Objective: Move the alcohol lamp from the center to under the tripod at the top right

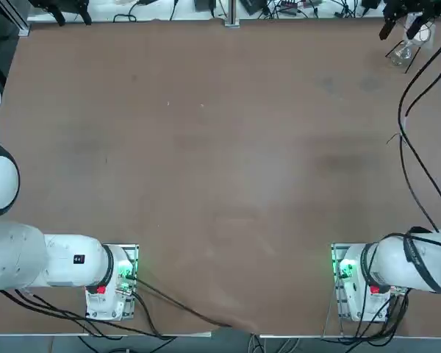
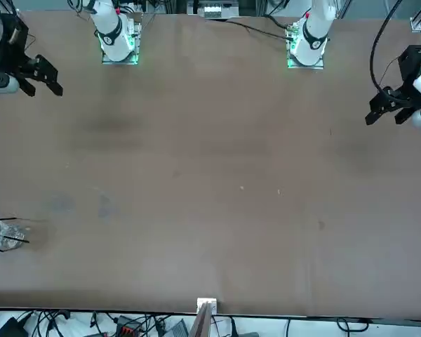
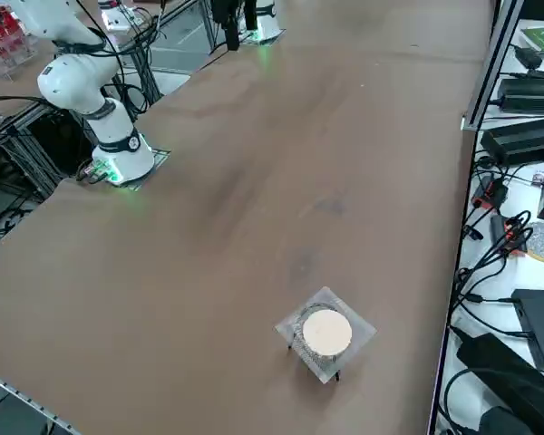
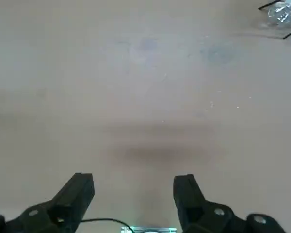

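The tripod (image 1: 417,31) stands at the table's far right corner, its round whitish top (image 3: 326,333) resting on a wire mesh over thin dark legs. The alcohol lamp (image 1: 403,51), small clear glinting glass, sits beneath it; it also shows as the lamp (image 2: 11,237) and the lamp (image 4: 281,13). My right gripper (image 2: 42,86) hovers far back from them, near my own side of the table at its right edge. The right gripper (image 4: 134,178) is open, with only bare table between its fingers.
Black cables (image 1: 408,140) from my right arm trail over the table's right side. The right arm's base (image 1: 356,283) is bolted at the near edge. Power bricks and cables (image 3: 517,136) lie on a bench beyond the table's far edge.
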Tool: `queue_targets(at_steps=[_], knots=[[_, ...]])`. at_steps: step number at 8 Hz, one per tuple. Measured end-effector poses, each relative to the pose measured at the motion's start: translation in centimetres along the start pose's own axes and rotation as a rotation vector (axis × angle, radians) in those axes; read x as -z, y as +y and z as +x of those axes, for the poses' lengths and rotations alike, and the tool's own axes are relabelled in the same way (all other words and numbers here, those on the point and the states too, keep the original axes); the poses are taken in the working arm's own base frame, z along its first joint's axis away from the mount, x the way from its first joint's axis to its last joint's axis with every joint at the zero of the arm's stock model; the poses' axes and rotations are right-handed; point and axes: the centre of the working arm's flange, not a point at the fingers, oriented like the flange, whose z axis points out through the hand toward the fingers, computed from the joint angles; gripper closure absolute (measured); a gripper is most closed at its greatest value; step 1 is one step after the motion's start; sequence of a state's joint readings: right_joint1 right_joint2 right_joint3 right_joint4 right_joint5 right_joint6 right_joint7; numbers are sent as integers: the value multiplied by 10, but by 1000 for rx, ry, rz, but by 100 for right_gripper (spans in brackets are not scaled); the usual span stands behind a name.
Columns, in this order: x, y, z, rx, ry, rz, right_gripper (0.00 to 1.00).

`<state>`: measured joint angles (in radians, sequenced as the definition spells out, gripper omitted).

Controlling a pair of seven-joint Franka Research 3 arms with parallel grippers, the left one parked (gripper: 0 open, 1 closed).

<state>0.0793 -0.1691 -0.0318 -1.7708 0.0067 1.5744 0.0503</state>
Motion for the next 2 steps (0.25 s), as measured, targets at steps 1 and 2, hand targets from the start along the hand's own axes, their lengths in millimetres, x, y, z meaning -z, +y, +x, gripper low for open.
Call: queue_targets(at_steps=[1,2], knots=[[1,0,0,-33,3,0,0],[1,0,0,-62,4,0,0]])
